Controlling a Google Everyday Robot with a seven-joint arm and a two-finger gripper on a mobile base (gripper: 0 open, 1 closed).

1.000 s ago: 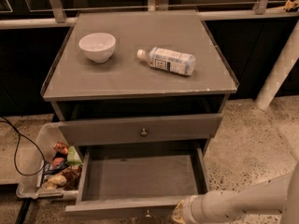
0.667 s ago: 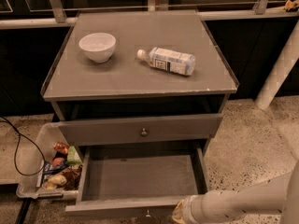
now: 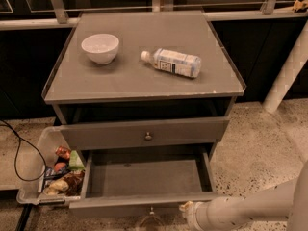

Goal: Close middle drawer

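Observation:
The middle drawer [image 3: 144, 179] is pulled far out of the grey cabinet and is empty inside. Its slim front [image 3: 120, 207] lies near the bottom edge of the camera view, with a small round knob [image 3: 151, 210] at its middle. Above it, the taller-fronted drawer [image 3: 144, 134] with its knob [image 3: 148, 136] stands almost shut. The lowest drawer is hidden under the open one. My white arm [image 3: 245, 208] comes in from the lower right. The gripper [image 3: 151, 222] is at the bottom edge, a little to the right of the middle drawer's knob and mostly cut off.
A white bowl [image 3: 100, 47] and a lying plastic bottle [image 3: 172, 62] rest on the cabinet top [image 3: 144, 81]. A clear bin of snacks [image 3: 57, 172] stands on the floor at the left beside a black cable [image 3: 17, 158]. A white pole [image 3: 288, 71] leans at the right.

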